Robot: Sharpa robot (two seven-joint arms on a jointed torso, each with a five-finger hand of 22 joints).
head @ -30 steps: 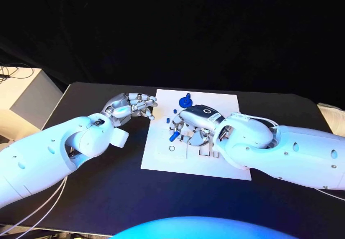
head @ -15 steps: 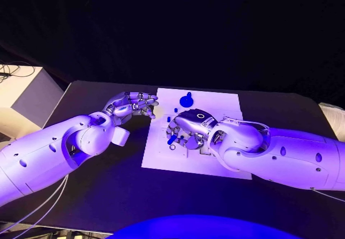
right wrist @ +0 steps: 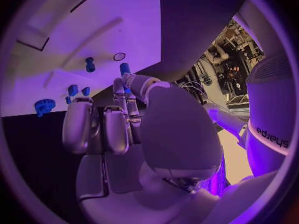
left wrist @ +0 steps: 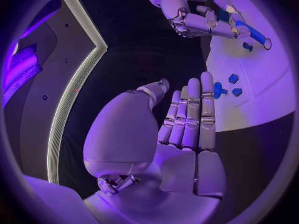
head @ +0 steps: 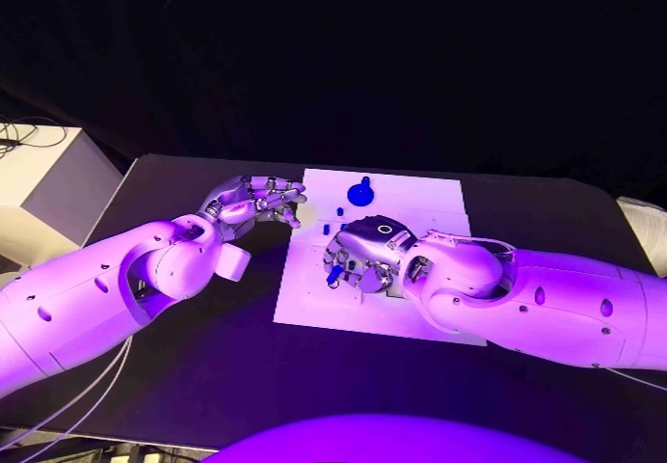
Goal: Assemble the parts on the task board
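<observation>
White task board [head: 417, 201] lies flat mid-table, small blue parts [head: 360, 192] on it.

Blue parts [head: 360, 193] lie on the white task board [head: 417, 198], which rests on the black table [head: 195, 338].

Your desk [head: 208, 357] is a flat matt black, no shine anywhere on it. The task board [head: 417, 207] looks like a smooth matt white sheet, plastic or card, can't tell which. The parts look like moulded plastic with a dull sheen: the blue gear [head: 360, 194] with its ribbed rim, and the blue peg [right wrist: 124, 68] pinched in your right hand [head: 364, 253]. Both hands read as brushed silver metal with darker joints; you get the best look at the left hand [left wrist: 187, 119], where the finger segments are satiny, not mirror-bright. The arm shells [head: 542, 299] are glossy smooth white plastic that catches highlights.
</observation>
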